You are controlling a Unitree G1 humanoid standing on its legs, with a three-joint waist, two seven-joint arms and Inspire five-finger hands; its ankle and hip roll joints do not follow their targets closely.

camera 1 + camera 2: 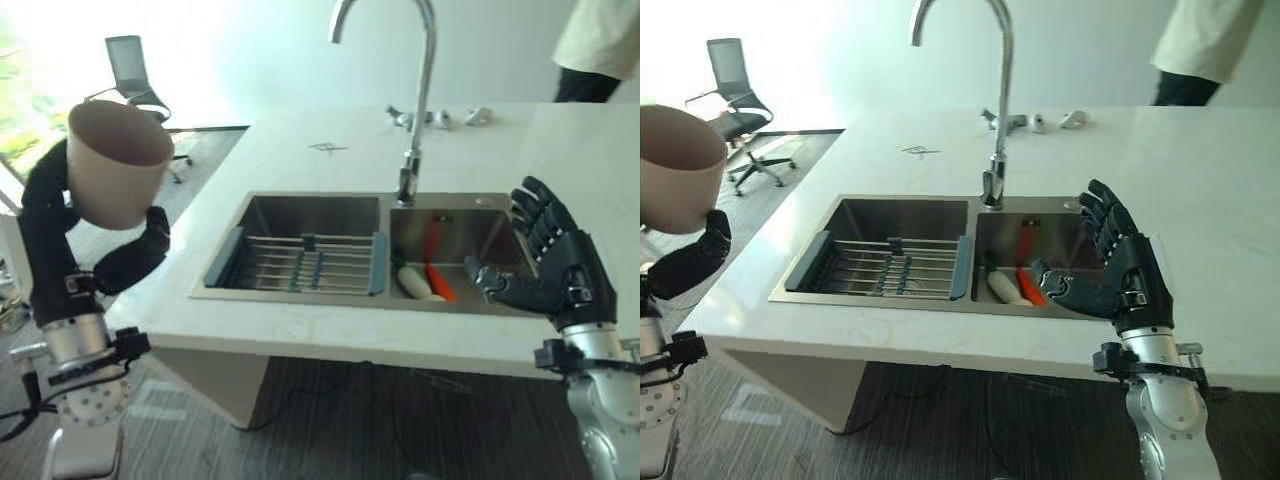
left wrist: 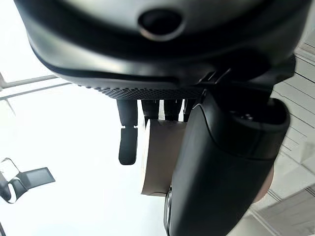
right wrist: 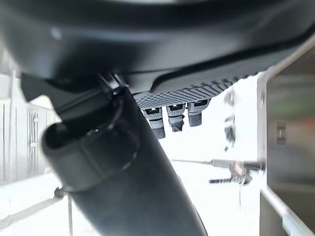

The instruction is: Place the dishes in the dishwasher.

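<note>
A: Where's your cup (image 1: 117, 160)?
B: Gripped in your left hand (image 1: 60, 215), lifted off to the side, ready to carry. Your right hand (image 1: 550, 262) hangs slack, holding nothing, over the sink (image 1: 300, 215).

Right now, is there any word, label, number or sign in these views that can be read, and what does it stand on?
None can be read.
Beige cup in the left hand: plain, no print.
Small dark mark on the white countertop: too small to read.
Sink, faucet, open right hand: no lettering.
</note>
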